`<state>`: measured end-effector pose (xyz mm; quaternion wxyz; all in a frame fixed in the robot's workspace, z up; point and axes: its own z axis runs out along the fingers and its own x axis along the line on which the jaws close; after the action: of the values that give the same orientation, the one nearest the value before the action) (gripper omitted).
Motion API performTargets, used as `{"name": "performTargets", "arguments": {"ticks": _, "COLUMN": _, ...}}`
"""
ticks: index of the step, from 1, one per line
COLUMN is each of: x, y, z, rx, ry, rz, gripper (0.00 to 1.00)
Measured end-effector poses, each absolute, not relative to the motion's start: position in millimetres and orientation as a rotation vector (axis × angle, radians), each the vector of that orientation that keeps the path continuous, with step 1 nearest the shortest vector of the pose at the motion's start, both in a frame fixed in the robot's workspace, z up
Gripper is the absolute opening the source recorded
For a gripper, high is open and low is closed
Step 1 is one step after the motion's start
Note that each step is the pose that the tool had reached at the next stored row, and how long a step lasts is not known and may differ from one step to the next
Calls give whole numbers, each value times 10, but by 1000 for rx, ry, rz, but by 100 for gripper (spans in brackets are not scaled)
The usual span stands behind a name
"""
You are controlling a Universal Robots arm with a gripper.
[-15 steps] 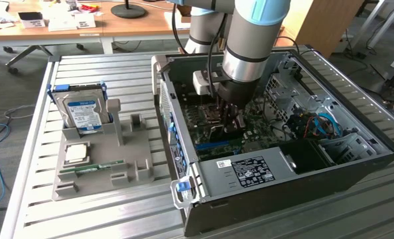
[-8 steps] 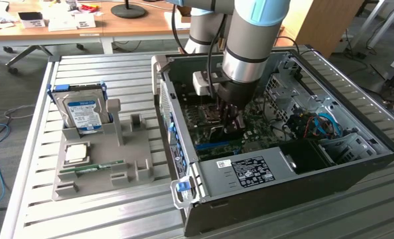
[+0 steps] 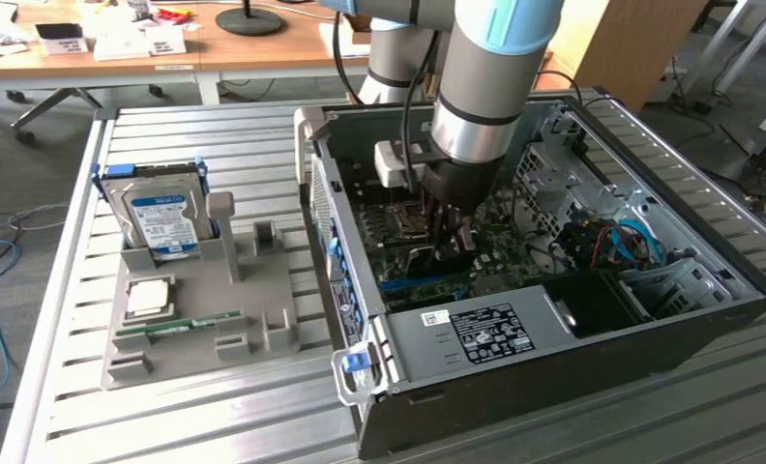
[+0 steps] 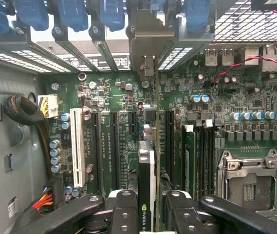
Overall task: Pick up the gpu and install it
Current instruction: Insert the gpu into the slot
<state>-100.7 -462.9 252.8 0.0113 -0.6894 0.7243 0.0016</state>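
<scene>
We have the tool (image 4: 150, 207) clenched on the gpu (image 4: 148, 165), inside the case (image 3: 538, 338) over the motherboard (image 4: 216, 112). The card stands on edge between our fingers (image 4: 123, 209), its long axis running along the slots (image 4: 116, 146), bracket toward the rear openings.

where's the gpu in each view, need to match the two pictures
Exterior view: the gpu stands on edge inside the open computer case, under the end effector, over the motherboard.
Wrist view: the gpu runs edge-on up the centre from between the end effector fingers toward the rear brackets.
Shared landmark: the green motherboard beneath the card.
</scene>
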Motion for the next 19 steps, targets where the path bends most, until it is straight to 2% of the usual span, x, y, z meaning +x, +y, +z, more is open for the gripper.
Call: {"name": "performTargets", "arguments": {"ticks": 19, "x": -1015, "y": -4620, "z": 2492, "rx": -2145, "ry": 2264, "rz": 5, "gripper": 27}}
